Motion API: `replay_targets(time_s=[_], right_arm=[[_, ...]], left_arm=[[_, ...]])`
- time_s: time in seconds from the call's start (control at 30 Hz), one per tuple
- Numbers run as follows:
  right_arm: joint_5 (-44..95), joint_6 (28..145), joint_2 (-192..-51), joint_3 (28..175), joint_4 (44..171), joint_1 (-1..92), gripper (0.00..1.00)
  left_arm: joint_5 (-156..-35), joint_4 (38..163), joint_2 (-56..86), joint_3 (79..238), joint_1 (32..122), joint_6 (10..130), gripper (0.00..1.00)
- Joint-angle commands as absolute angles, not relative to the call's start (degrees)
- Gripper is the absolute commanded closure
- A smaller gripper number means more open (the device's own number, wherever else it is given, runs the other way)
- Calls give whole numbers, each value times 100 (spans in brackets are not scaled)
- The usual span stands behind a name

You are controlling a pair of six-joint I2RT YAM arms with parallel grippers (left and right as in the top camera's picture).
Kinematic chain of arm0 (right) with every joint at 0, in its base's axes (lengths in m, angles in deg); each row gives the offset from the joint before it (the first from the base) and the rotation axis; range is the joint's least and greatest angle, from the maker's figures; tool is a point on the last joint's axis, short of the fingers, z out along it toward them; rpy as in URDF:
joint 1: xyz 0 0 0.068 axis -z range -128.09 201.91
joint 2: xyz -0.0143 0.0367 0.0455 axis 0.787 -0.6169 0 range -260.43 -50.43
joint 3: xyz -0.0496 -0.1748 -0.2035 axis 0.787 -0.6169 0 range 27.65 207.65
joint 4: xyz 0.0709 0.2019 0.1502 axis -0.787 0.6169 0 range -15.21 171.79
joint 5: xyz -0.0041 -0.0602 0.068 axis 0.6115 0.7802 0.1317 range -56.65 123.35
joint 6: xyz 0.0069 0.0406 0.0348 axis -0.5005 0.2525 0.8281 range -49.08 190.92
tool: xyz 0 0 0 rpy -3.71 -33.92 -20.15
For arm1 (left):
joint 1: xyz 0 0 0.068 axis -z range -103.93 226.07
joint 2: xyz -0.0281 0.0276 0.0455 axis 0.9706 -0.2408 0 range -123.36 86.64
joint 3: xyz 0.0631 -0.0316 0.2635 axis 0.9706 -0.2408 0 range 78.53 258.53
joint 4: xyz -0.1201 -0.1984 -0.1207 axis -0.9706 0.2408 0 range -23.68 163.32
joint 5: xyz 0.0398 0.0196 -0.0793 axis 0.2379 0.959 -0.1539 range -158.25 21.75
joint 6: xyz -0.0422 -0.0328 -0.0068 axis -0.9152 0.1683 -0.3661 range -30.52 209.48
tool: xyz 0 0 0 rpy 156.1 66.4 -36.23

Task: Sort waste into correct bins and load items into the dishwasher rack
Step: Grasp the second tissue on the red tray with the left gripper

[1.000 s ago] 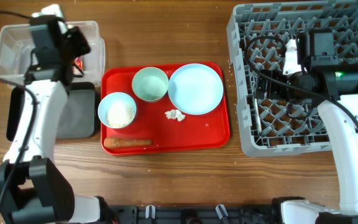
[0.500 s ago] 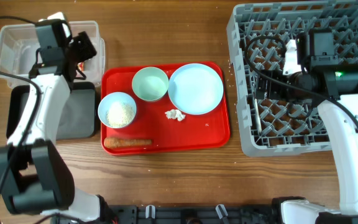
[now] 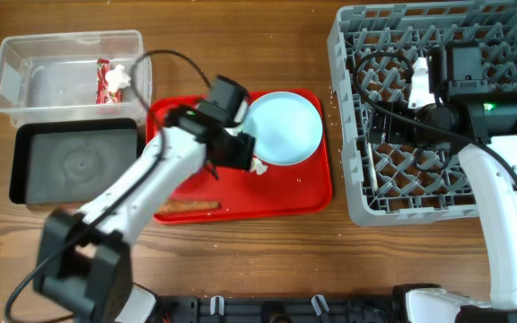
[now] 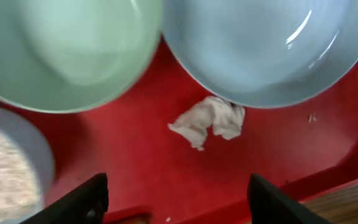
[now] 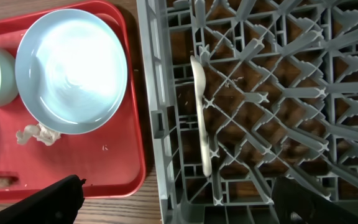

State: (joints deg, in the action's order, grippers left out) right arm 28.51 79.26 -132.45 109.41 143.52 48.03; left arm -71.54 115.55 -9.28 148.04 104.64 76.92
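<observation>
L hand (image 4: 178,194) open above tissue (image 4: 209,121), spoon (image 5: 201,115) in rack (image 5: 157,130)

teal bowl (image 4: 67,50) cropped, rice bowl (image 4: 5,165) blurred

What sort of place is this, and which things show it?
Likely a tabletop dish-clearing station for robot practice: a grey dishwasher rack, a red tray bearing a pale-blue plate, and a clear tub holding a wrapper.

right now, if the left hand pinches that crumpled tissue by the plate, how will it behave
Crumpled and thin, the tissue is probably light and will squash flat in the left hand. It lies at the edge of the plate, so a push would likely slide or snag it, not roll it.
</observation>
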Motion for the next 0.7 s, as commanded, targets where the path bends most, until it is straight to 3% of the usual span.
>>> replay_targets(time_s=[0.0,0.13,0.2,0.27,0.33,0.4,0.47,0.67], right_arm=[[2927,7991,-13273,10967,14385,4805,0],[2927,7991,-13273,10967,14391,4805,0],[2927,7991,-13273,10967,14389,4805,0],[2927,7991,-13273,10967,14391,4805,0],[2927,7991,-13273,10967,14391,4805,0],[2927,7991,-13273,10967,14404,4805,0],[2927,7991,-13273,10967,14409,4805,0],[2929,7991,-13273,10967,14417,4805,0]], left_arm=[[-7178,11328,-1470,14693,10786,7574,30],[-7178,11131,-1931,14693,10816,7572,33],[-7172,10989,-2091,14693,10816,7576,41],[-7108,10853,-2128,14693,10816,7576,59],[-6993,10772,-2128,14693,10816,7576,66],[-6868,10762,-2128,14693,10816,7576,83],[-6813,10766,-2126,14699,10810,7576,93],[-6813,10840,-1734,14708,10805,7578,96]])
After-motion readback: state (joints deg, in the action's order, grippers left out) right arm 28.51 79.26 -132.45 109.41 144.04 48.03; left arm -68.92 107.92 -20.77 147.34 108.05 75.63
